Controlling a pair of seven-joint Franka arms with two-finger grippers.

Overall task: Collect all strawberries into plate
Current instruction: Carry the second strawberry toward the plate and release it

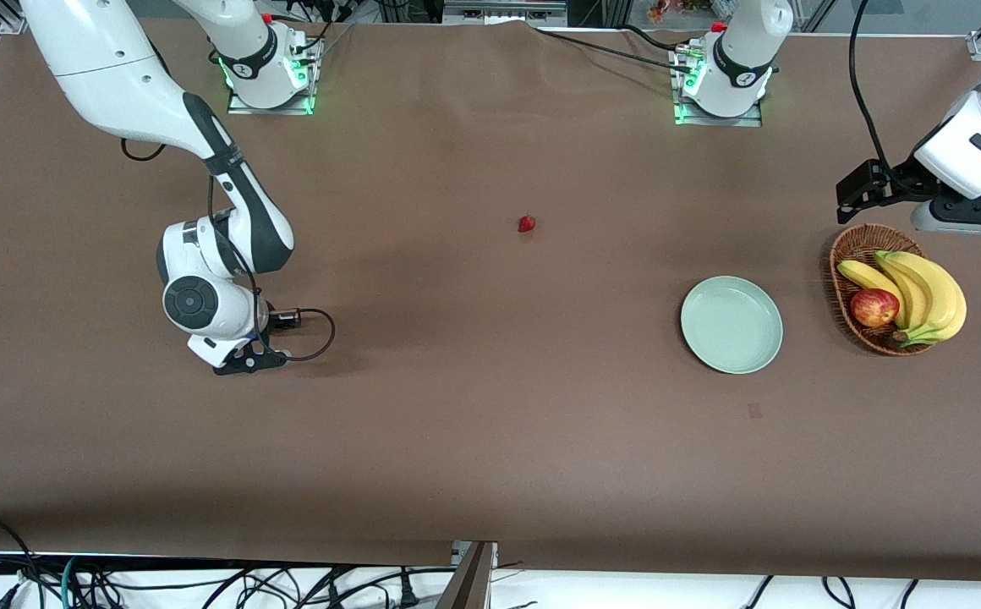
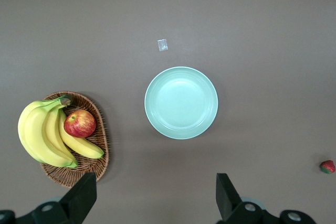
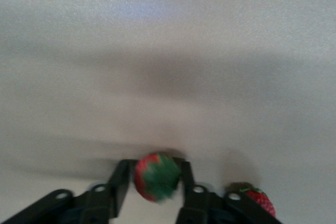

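Right gripper (image 3: 157, 179), low at the table's nine o'clock, pinches one strawberry (image 3: 156, 177); your plate (image 1: 731, 324) sits empty at three o'clock. Left gripper (image 2: 157, 203) waits above, spread wide.

We see one red strawberry (image 1: 526, 223) alone mid-table, a second (image 3: 156, 177), green cap showing, pinched between the right gripper (image 3: 155, 182)'s fingers, and a third (image 3: 257, 199) just beside it. The pale mint-green plate (image 1: 731, 325) sits flat near the left arm's end.
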